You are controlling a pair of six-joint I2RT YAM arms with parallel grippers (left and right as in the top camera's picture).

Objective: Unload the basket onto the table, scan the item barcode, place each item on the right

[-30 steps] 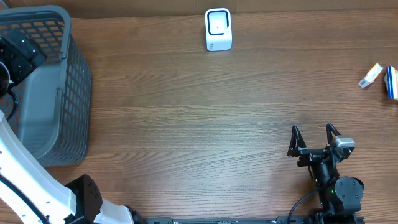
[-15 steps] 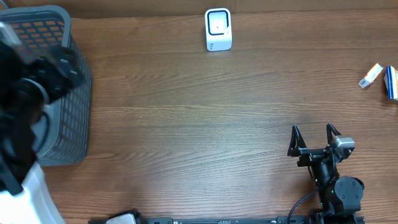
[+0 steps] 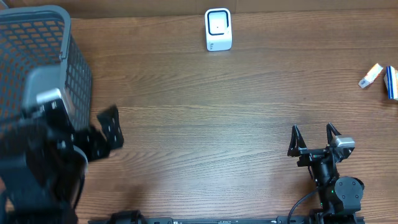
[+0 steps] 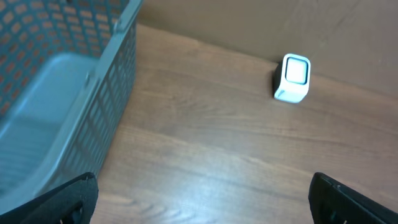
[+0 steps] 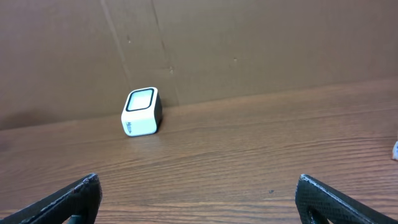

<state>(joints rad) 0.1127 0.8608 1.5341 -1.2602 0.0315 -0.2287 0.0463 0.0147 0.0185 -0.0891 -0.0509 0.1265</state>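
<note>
While your right gripper [image 3: 314, 135] sits parked near the front right corner of the desk [image 3: 186, 124], fingers spread and holding nothing, the left gripper [image 3: 104, 132] has swung out from over the basket [image 3: 78, 81]. It now hangs just beside the basket's wall, also spread wide and empty. So nothing's picked yet; I'd say you're drawing the left arm back to its rest place. Only the overhead shows both the white box [image 3: 372, 74] and blue box [image 3: 391, 82], at the desk's right edge, well apart from the scanner [image 3: 218, 29] at the back edge. Both wrist cams catch the scanner, but no item you could aim at.
</note>
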